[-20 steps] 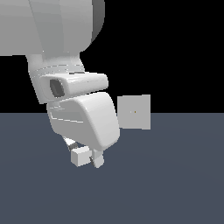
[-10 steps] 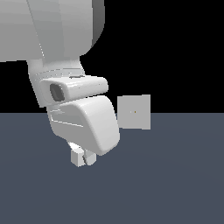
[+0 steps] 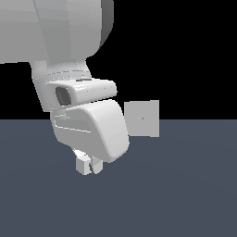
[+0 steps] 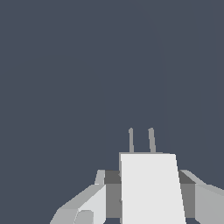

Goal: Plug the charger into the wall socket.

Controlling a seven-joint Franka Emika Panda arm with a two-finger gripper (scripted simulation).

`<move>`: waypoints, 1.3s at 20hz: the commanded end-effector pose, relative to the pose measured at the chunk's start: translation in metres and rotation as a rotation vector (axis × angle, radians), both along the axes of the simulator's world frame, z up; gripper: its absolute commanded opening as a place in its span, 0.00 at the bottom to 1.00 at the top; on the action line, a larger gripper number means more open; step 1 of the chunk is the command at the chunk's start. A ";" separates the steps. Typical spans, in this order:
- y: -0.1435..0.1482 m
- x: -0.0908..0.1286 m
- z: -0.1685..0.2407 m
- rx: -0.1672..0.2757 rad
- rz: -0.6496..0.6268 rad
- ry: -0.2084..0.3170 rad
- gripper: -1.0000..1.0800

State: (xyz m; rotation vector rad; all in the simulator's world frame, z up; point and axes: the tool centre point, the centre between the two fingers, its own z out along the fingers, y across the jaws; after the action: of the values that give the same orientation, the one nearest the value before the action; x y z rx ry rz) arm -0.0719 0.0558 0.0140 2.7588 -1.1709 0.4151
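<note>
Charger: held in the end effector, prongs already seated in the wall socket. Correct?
Not seated. The charger is held between the end effector fingers, but the wrist view shows its two prongs bare against empty floor. In the exterior view the wall socket stands apart from it, toward the exterior view's right.

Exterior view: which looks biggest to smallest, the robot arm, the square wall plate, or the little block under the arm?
1. Robot arm, though it is nearest the camera.
2. Wall socket.
3. Charger, partly hidden by the arm.
</note>
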 end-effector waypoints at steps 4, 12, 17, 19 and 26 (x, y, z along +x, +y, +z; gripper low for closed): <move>-0.010 0.001 0.008 -0.001 0.043 -0.001 0.00; -0.035 0.007 0.029 -0.003 0.160 -0.003 0.00; -0.053 0.014 0.045 -0.004 0.249 -0.004 0.00; -0.060 0.017 0.051 -0.005 0.283 -0.005 0.00; -0.080 0.028 0.069 -0.005 0.387 -0.004 0.00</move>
State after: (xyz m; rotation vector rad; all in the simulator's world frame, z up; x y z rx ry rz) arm -0.0463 -0.0206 0.0795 2.9682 -0.6617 0.4553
